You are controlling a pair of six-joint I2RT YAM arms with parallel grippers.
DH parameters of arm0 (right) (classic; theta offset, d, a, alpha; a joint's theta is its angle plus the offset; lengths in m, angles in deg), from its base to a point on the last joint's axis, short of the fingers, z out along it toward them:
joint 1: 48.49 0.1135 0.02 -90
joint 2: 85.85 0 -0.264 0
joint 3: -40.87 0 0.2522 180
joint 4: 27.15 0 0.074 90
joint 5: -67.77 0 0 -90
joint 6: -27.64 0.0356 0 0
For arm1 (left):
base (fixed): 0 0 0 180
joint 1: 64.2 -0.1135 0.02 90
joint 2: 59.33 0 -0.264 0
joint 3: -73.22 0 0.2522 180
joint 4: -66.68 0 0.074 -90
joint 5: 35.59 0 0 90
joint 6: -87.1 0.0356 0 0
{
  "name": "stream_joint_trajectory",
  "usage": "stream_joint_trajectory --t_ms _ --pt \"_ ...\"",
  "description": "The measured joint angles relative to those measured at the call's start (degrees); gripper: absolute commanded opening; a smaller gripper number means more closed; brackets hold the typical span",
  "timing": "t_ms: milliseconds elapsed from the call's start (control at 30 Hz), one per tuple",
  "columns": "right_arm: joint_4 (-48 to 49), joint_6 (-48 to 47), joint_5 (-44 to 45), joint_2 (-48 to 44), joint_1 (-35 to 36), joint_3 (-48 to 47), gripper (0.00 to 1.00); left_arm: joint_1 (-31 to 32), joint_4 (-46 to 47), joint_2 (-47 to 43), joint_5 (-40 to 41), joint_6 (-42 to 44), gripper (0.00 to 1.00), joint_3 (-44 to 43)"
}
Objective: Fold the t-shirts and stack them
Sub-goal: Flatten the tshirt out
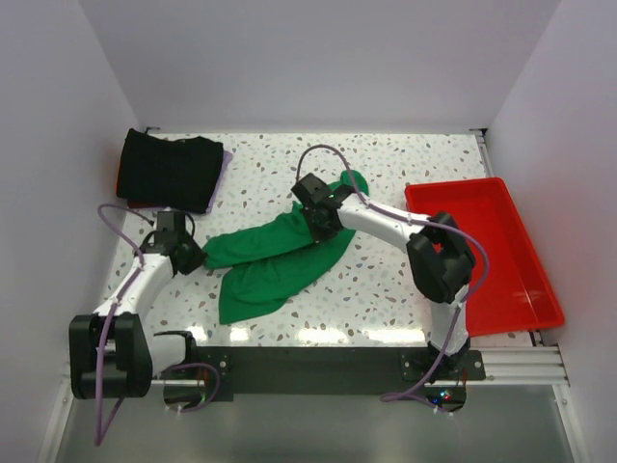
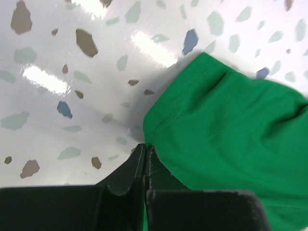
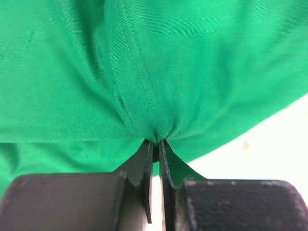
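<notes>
White walls are closing in on three sides of a speckled terrazzo table [image 1: 270, 159], w/ glare strips showing along its near edge. A red tray [image 1: 477, 231] is sitting at the far right, well apart from the cloth.

The green t-shirt [image 1: 275, 260] is lying bunched across the table ctr, stretching diagonally btwn the two arms: one end near the left arm, the other running up toward the back by the right wrist, w/ a loose flap hanging toward the near edge.

The left gripper [image 1: 193, 256] is clamping the shirt's left end. In the left wrist view its fingertips [image 2: 145, 150] are pressing together at the corner of the green t-shirt [image 2: 231, 130], a sliver of green showing btwn them lower down.

The right gripper [image 1: 316, 224] is sitting on the upper part of the shirt. In the right wrist view it [image 3: 156, 144] is pinching a gathered fold of the green t-shirt [image 3: 144, 62] right at a stitched seam, jaws nearly touching, cloth puckering into the tips.

The black t-shirts [image 1: 169, 169] are lying in a pile at the back left corner, apart from the green one, w/ a purple edge peeking out on the pile's right side.
</notes>
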Motion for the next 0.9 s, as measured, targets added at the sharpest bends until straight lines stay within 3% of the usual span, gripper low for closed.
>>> stream_joint_trajectory --t_ms 233,567,600,700,900 --pt "0.98 0.20 -2.49 -7.69 -4.24 4.02 0.09 -0.35 0.09 1.01 -1.25 1.01 0.00 -3.15" --pt "3.74 3.08 -9.70 -7.89 -5.86 11.34 0.16 -0.48 0.35 1.22 -2.32 1.81 0.00 -0.85" --pt "4.02 3.26 -10.03 -7.89 -5.86 11.45 0.15 -0.48 0.26 1.22 -2.34 1.84 0.00 -0.48" --pt "4.83 3.58 -11.02 -7.89 -5.90 11.67 0.00 -0.48 0.20 1.18 -2.34 1.97 0.00 0.31" --pt "4.94 4.00 -11.23 -7.89 -6.16 11.76 0.00 -0.48 0.20 0.81 -2.38 2.32 0.00 0.50"
